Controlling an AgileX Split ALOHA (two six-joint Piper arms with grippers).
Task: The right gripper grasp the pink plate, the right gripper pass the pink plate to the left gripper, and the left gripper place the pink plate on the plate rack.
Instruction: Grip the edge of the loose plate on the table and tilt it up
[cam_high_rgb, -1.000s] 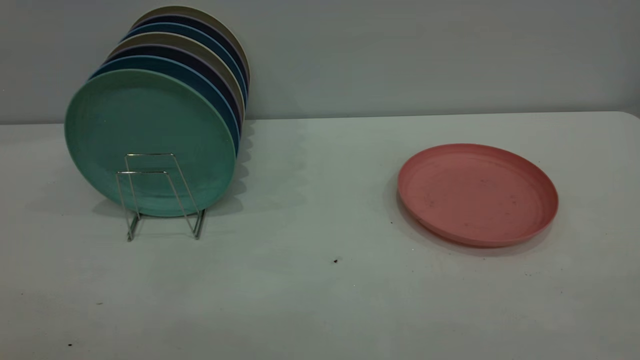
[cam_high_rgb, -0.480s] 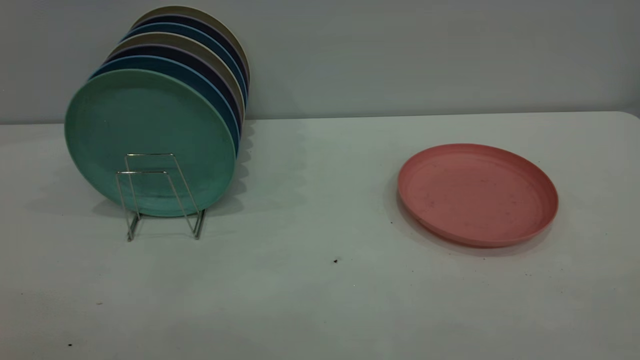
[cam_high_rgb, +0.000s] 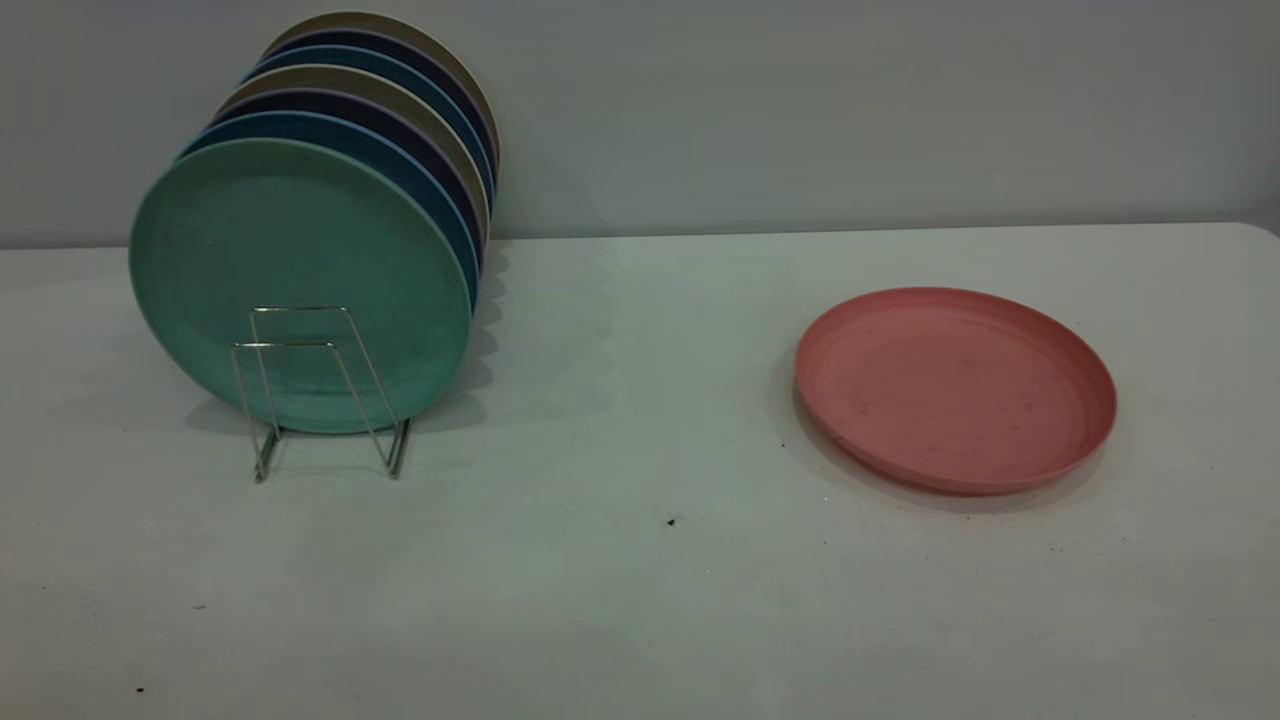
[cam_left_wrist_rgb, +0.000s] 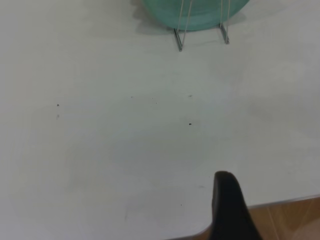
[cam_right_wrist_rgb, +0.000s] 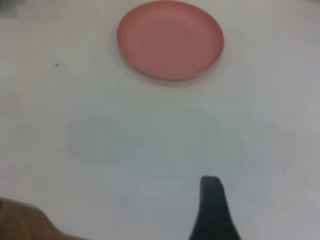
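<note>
The pink plate (cam_high_rgb: 955, 388) lies flat on the white table at the right and also shows in the right wrist view (cam_right_wrist_rgb: 170, 40). The plate rack (cam_high_rgb: 320, 390), thin silver wire, stands at the left; its front loops are bare and its feet show in the left wrist view (cam_left_wrist_rgb: 200, 36). Neither gripper shows in the exterior view. A black tip of my left gripper (cam_left_wrist_rgb: 227, 207) hangs over the table's near edge, well short of the rack. A black tip of my right gripper (cam_right_wrist_rgb: 212, 210) hangs over the table, well short of the pink plate.
A teal-green plate (cam_high_rgb: 300, 285) stands upright in the rack, with several blue, dark and beige plates (cam_high_rgb: 400, 110) behind it. A grey wall runs behind the table. Wooden floor (cam_left_wrist_rgb: 290, 220) shows past the table's near edge.
</note>
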